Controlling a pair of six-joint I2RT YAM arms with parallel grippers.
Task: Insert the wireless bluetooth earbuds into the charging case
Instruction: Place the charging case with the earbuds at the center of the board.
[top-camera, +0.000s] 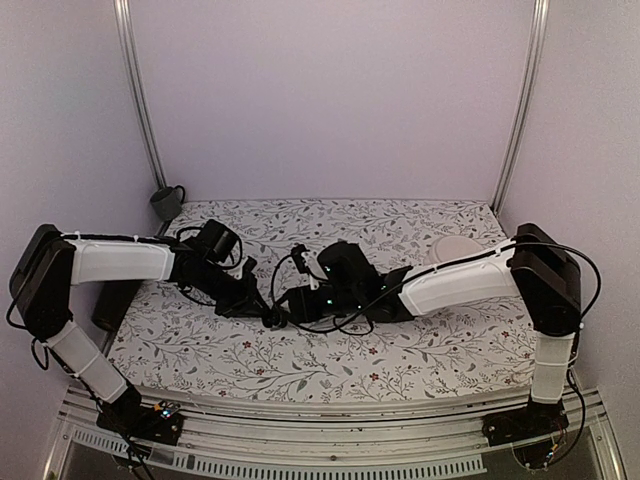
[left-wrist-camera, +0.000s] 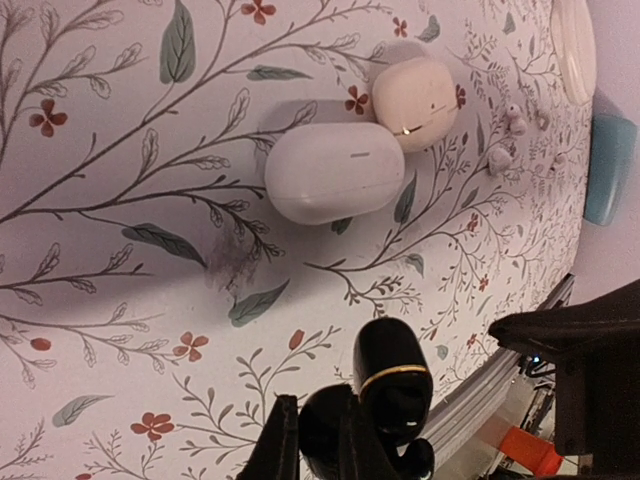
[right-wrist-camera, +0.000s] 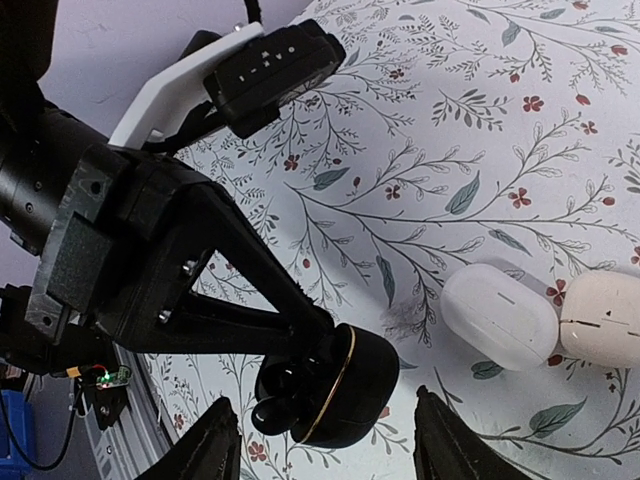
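Charging case (right-wrist-camera: 340, 390), black with a gold band, is clamped in my left pincer (left-wrist-camera: 318, 440) over the floral tablecloth (right-wrist-camera: 450, 130); my right pincer (right-wrist-camera: 330, 447) stands open, astride it.

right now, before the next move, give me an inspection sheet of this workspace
surface: white floral-print tablecloth, flat
job's things: glossy black round charging case with gold rim, gripped; black earbuds cannot be told apart from it
clutter: white oval pebble-shaped case beside a cream oval case; white round dish
grippers: left end effector shut on the charging case; right end effector open, empty
cables: black cables looping between the wrists
surroundings: pale walls; grey cup at back-left corner
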